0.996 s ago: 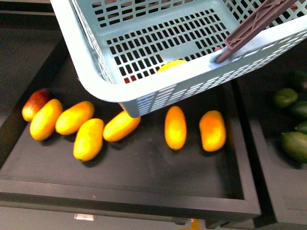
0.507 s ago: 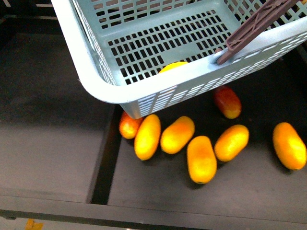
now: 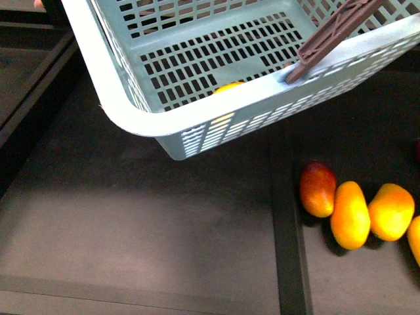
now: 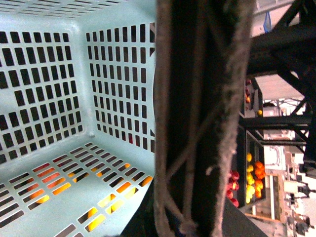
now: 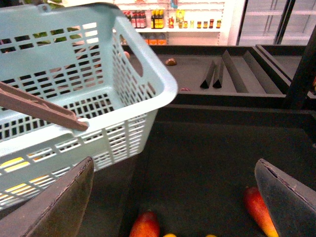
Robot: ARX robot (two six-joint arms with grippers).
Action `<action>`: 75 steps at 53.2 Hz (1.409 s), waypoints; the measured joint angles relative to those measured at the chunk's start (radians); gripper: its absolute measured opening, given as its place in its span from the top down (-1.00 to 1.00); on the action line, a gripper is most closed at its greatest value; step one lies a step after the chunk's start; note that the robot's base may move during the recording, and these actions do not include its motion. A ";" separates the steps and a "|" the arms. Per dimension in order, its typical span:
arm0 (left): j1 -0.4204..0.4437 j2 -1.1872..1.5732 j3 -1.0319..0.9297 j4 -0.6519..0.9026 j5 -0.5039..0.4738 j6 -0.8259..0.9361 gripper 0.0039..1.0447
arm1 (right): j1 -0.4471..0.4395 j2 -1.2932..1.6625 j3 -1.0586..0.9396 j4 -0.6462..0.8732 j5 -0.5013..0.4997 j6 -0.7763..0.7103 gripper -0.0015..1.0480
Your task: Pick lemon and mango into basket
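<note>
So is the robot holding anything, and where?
The basket, seemingly by its brown handle, in the left gripper. The right gripper is open and empty.

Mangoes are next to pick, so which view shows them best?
Front view: three mangoes lie in full sight at lower right, clear of the basket. Right wrist view catches one mango, partly behind the finger, and only the ends of a few at its edge. Left wrist view gives just orange glints through the basket's floor slots, unclear what.

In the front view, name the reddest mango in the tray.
The leftmost mango, beside the black divider: mostly dark red, while its neighbours are yellow-orange.
</note>
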 joint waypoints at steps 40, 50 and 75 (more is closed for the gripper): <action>-0.018 0.000 0.000 -0.001 0.001 0.003 0.90 | -0.598 1.150 0.585 -0.163 -0.048 0.063 -0.83; -0.018 0.000 0.000 -0.001 0.014 0.002 0.90 | -0.611 1.407 0.690 -0.146 -0.051 0.047 -0.83; -0.018 0.000 0.000 -0.001 0.010 0.000 0.90 | -0.597 1.635 0.793 -0.109 -0.043 0.053 -0.83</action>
